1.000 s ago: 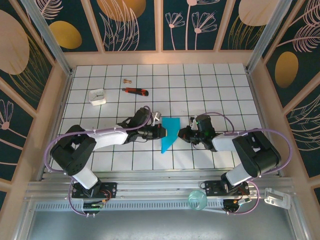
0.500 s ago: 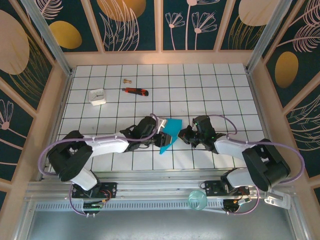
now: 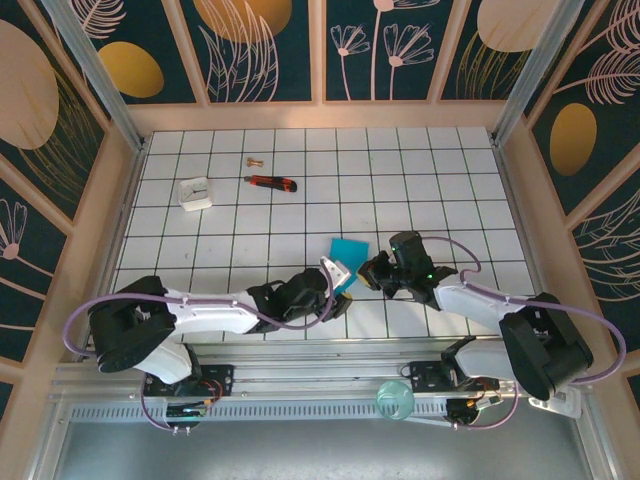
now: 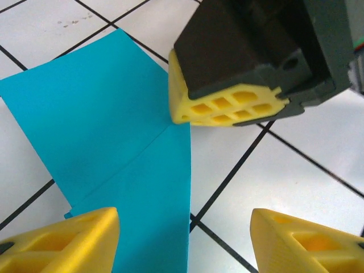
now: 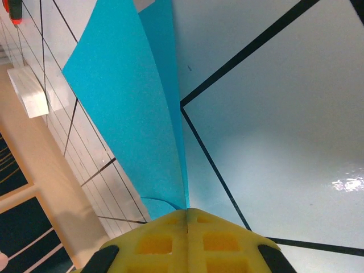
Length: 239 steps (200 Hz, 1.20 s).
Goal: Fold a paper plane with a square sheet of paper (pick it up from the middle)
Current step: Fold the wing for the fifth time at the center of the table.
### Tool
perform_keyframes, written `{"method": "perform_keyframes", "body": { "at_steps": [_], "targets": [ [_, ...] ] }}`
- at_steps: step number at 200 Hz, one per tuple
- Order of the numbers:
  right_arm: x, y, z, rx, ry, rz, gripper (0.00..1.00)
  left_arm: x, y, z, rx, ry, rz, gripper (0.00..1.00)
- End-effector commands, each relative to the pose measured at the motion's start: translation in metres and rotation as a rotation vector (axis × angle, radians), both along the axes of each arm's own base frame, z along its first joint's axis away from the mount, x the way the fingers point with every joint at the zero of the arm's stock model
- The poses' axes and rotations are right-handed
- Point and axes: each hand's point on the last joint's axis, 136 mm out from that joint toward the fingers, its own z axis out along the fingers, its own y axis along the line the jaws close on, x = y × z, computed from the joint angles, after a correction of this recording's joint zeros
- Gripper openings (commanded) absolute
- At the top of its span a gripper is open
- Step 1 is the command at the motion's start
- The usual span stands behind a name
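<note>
The square sheet of paper (image 3: 348, 254) is a teal folded shape with a crease, lying just right of the table's middle. My right gripper (image 3: 364, 269) is shut on its right edge. In the right wrist view the yellow pads (image 5: 170, 242) meet with the teal paper (image 5: 128, 108) pinched between them and rising away. My left gripper (image 3: 337, 289) sits at the paper's near end, open. In the left wrist view its yellow fingertips (image 4: 77, 239) stand wide apart over the paper (image 4: 102, 131) and bare tile. The right gripper (image 4: 173, 118) grips the paper's edge there.
A white square block (image 3: 195, 192), a red-and-black utility knife (image 3: 271, 182) and a small brass bolt (image 3: 251, 160) lie at the far left of the tiled table (image 3: 450, 190). Decorated walls enclose the table on three sides.
My left gripper has opened and let go of the paper, sliding back toward the near edge. The right gripper keeps its pinch and the paper has shifted slightly.
</note>
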Motion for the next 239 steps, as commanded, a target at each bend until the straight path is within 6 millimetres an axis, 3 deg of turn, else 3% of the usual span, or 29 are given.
{"method": "perform_keyframes", "body": {
  "at_steps": [1,77,111,115,132,239],
  "targets": [
    [0.003,0.004,0.01,0.029,0.021,-0.03,0.0,0.01,-0.006,0.002,0.093,-0.133,0.002,0.63],
    [0.002,0.008,0.006,0.072,0.056,-0.048,0.0,0.024,-0.017,-0.014,0.202,-0.239,0.02,0.55],
    [0.0,0.01,0.003,0.076,0.065,-0.05,0.0,0.028,-0.022,-0.008,0.178,-0.26,0.024,0.48],
    [-0.001,0.011,0.003,0.078,0.067,-0.048,0.0,0.028,-0.022,-0.017,0.196,-0.253,0.021,0.48],
    [-0.001,0.014,0.001,0.08,0.074,-0.041,0.0,0.029,-0.025,-0.015,0.174,-0.253,0.028,0.44],
    [-0.005,0.02,-0.003,0.079,0.084,-0.023,0.0,0.033,-0.016,-0.029,0.227,-0.266,0.064,0.24]
  ]
}}
